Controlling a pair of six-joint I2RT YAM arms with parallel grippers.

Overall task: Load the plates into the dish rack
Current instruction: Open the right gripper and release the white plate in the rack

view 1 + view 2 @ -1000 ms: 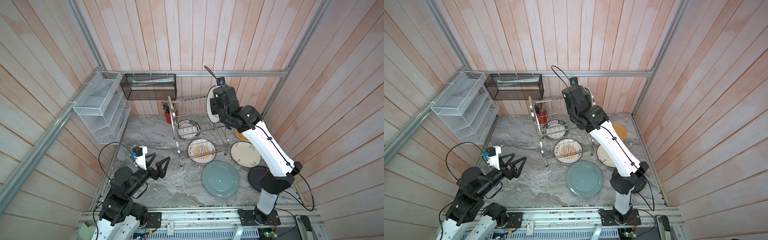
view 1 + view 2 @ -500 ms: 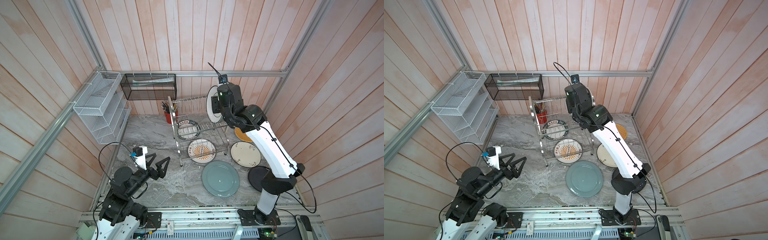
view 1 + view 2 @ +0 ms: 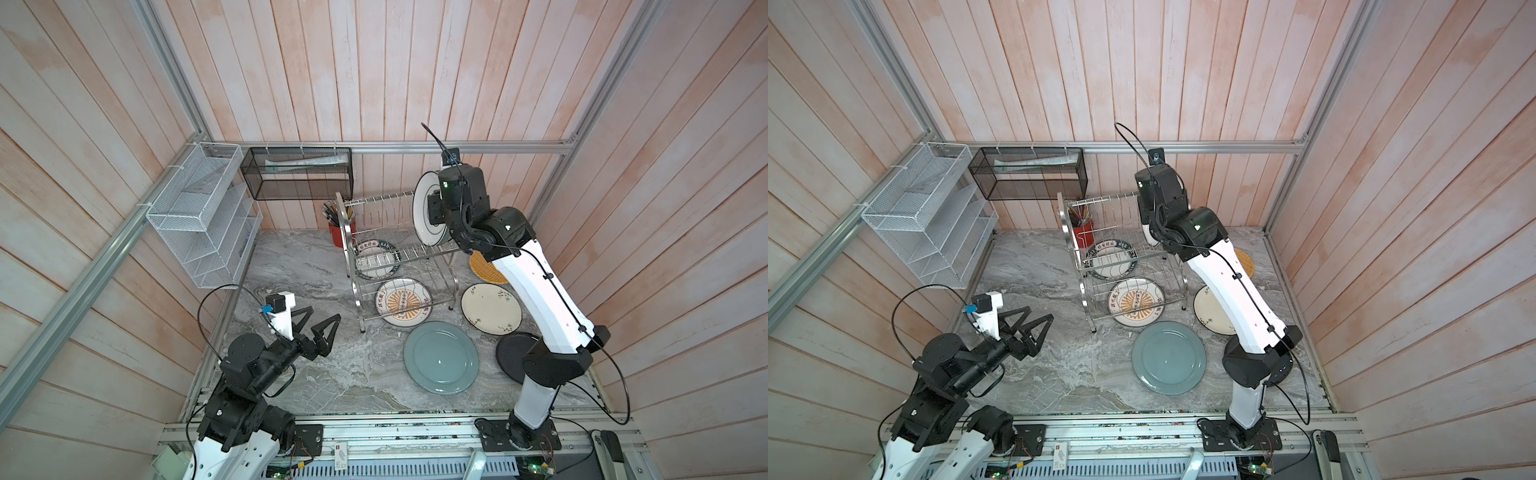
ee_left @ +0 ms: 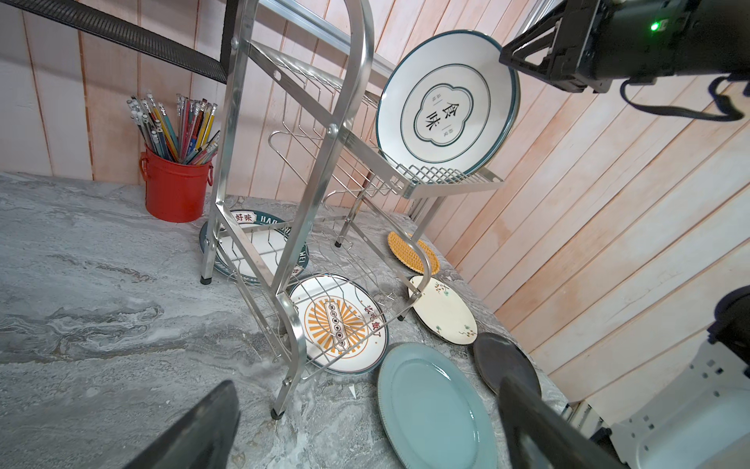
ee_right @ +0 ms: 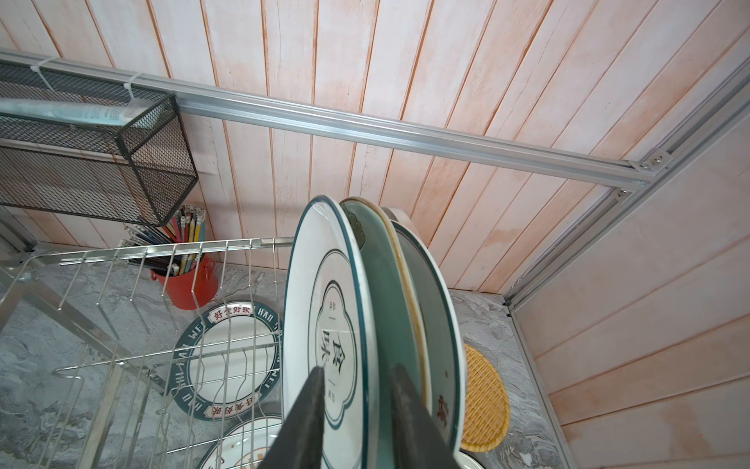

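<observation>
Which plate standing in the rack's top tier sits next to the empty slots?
The white green-rimmed plate with characters at its centre; the other upright plates stand behind it, toward the dish rack's end.

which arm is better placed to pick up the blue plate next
Left, probably. The left tool is open, free and well above the table, facing the blue plate. The right tool is up at the top tier of the rack, straddling the rim of the white plate.

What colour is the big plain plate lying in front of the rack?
Pale blue-grey plate, clearest in a top view.
</observation>
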